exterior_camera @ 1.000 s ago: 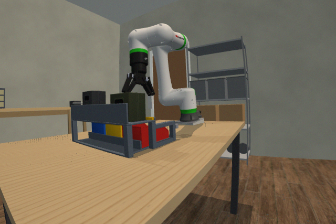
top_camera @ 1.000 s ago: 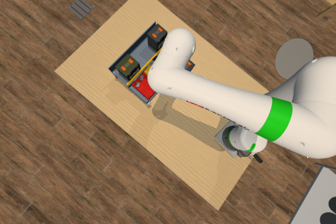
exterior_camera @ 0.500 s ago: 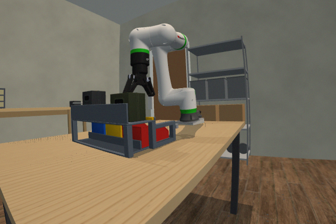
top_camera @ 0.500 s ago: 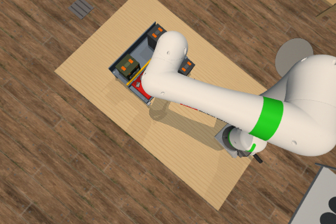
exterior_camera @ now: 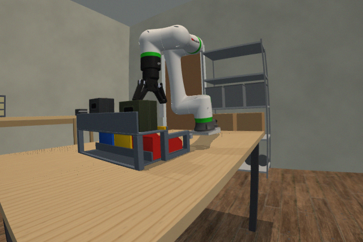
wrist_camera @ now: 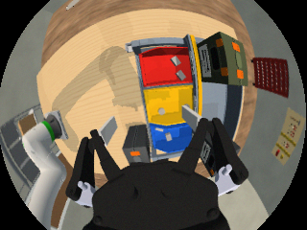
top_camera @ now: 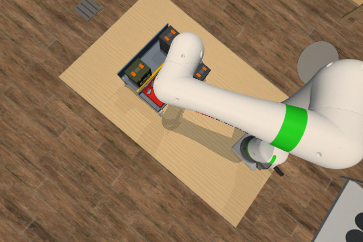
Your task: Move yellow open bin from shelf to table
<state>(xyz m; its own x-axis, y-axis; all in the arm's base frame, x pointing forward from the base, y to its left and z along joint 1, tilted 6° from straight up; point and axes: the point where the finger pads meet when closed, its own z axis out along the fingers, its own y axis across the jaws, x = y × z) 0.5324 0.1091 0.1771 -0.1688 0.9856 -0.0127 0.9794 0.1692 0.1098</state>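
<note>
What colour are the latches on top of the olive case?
Orange, two of them on the olive case. Clearest in the top view.

The wooden table (exterior_camera: 88, 198) carries the grey shelf (exterior_camera: 137, 157) (three bins inside) and the arm's base plate (exterior_camera: 216, 130).

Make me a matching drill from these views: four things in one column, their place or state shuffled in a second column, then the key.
Things
1. yellow bin
2. red bin
3. olive box
4. jaws

Places or states
A. on the upper level of the shelf
B. wide open, holding nothing
C. middle of the three-bin row
D. end of the row nearest the olive box

Pairs: 1-C, 2-D, 3-A, 4-B
</note>
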